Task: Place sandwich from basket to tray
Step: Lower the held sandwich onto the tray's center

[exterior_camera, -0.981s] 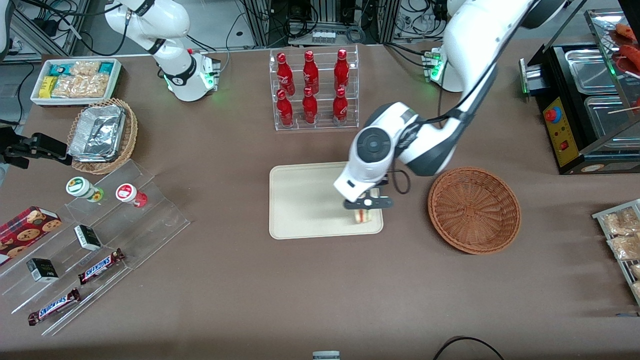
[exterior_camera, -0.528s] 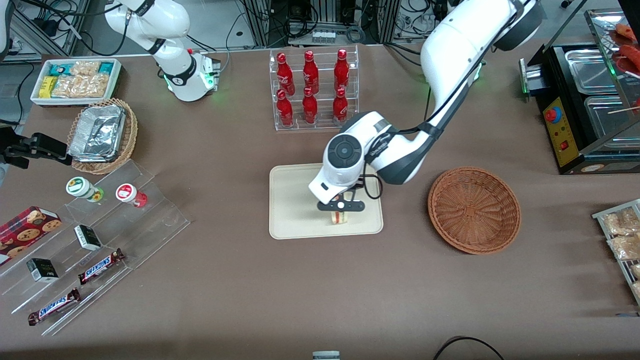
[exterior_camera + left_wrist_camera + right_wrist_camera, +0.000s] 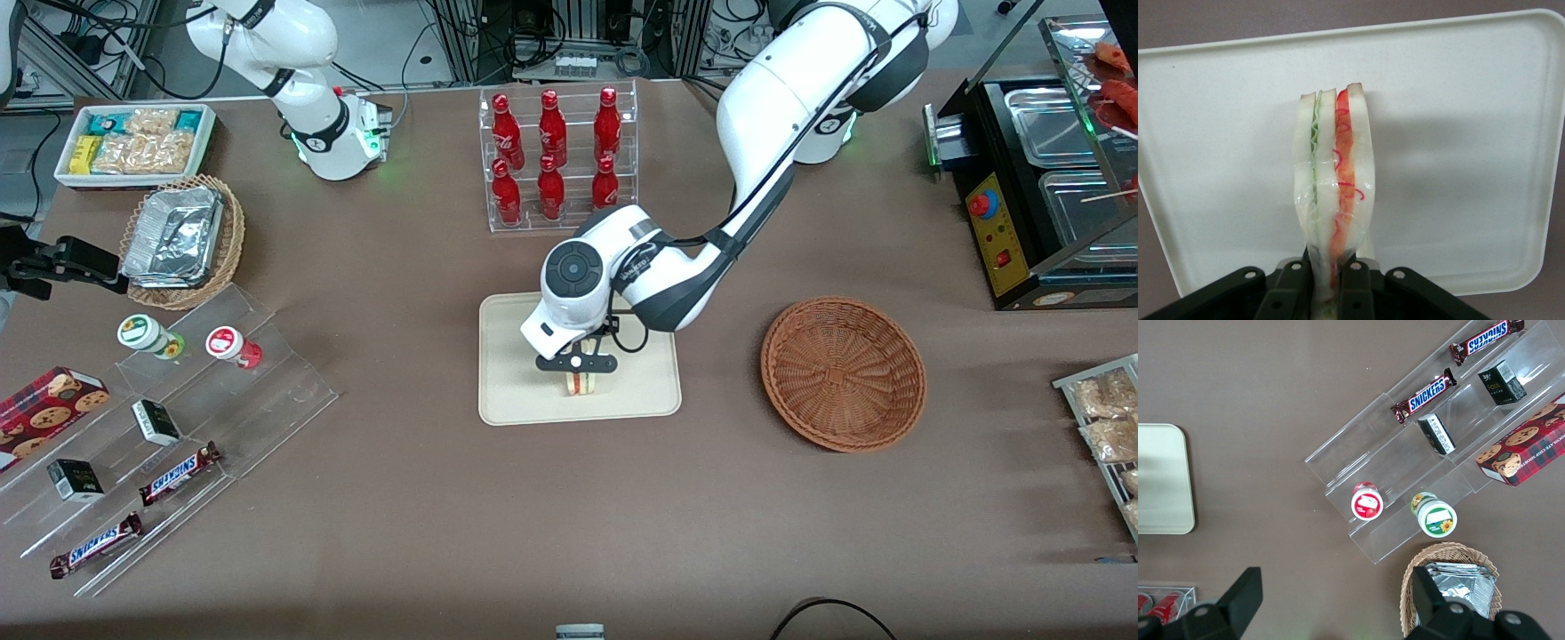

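My left gripper (image 3: pixel 578 373) is shut on the clear-wrapped sandwich (image 3: pixel 580 384) and holds it over the middle of the cream tray (image 3: pixel 511 364). In the left wrist view the gripper (image 3: pixel 1329 280) pinches the sandwich (image 3: pixel 1333 173) at its narrow end, with pale bread and green and red-orange filling edges facing the camera above the tray (image 3: pixel 1458 133). The reddish-brown wicker basket (image 3: pixel 842 373) sits beside the tray toward the working arm's end, with nothing in it.
A clear rack of red bottles (image 3: pixel 556 160) stands farther from the front camera than the tray. A tan basket with foil containers (image 3: pixel 182 240), a white snack bin (image 3: pixel 133 142) and clear snack shelves (image 3: pixel 160 427) lie toward the parked arm's end. A black food warmer (image 3: pixel 1040 178) stands toward the working arm's end.
My left gripper has carried the sandwich from the tray's edge nearest the basket toward the tray's middle, away from the basket.
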